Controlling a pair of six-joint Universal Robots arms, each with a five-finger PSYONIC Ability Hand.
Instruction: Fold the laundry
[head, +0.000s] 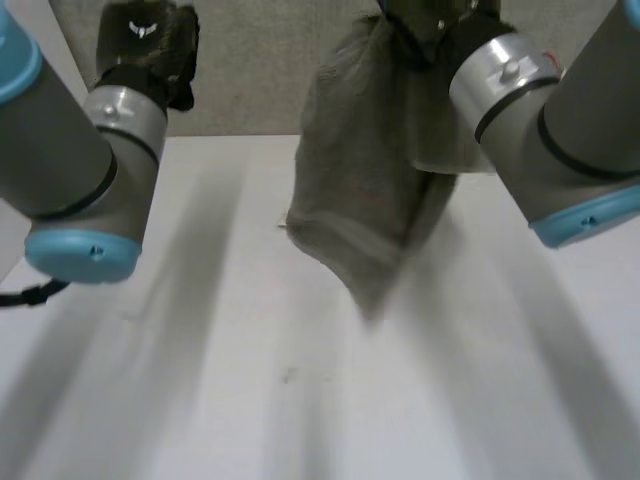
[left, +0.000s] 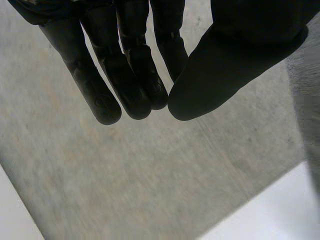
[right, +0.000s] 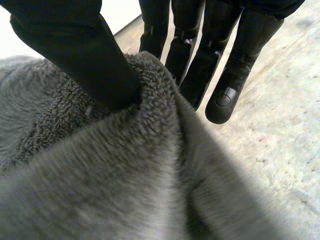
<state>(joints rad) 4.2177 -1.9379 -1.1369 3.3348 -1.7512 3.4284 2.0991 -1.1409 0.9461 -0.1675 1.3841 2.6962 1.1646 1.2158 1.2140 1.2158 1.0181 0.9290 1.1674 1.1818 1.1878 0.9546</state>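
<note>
1. While the grey towel (head: 365, 170) hangs in the air at 12 o'clock in the head view, its lowest corner dangles above the white surface (head: 200, 400). The right hand (head: 450, 25) holds its top, and the left hand (head: 150, 45) sits well apart at 11 o'clock.
2. Left wrist view: the left hand (left: 130, 75) has straight fingers with the thumb close beside them and nothing between, in front of the grey wall (left: 125, 175).
3. Right wrist view: the right hand (right: 75, 50) pinches a bunched fold of the grey towel (right: 125, 170) between thumb and fingers (right: 200, 65).
</note>
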